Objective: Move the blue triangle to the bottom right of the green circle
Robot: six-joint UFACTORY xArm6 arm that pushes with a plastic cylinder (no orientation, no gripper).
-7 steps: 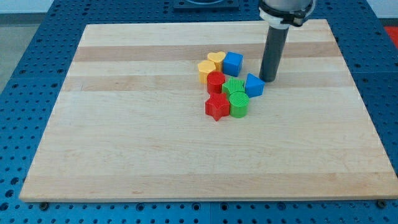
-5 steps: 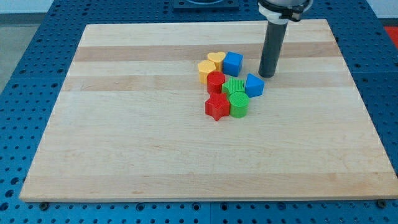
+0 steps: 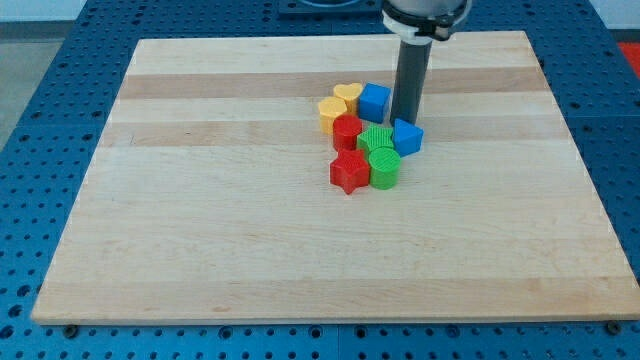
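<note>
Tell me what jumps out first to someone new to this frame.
A tight cluster of coloured blocks sits just right of the wooden board's centre: yellow heart, blue cube, red star, green circle. My tip comes down from the view's top and sits just above the blue triangle, at the cluster's right edge.

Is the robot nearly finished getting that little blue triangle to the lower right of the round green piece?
Not yet. The blue triangle block sits to the upper right of the green circle block, beside the green ribbed block. In hand: my tip stands right at the triangle's top edge, apparently set to push it toward the view's bottom. Left: sliding it down until it lies lower right of the circle.
</note>
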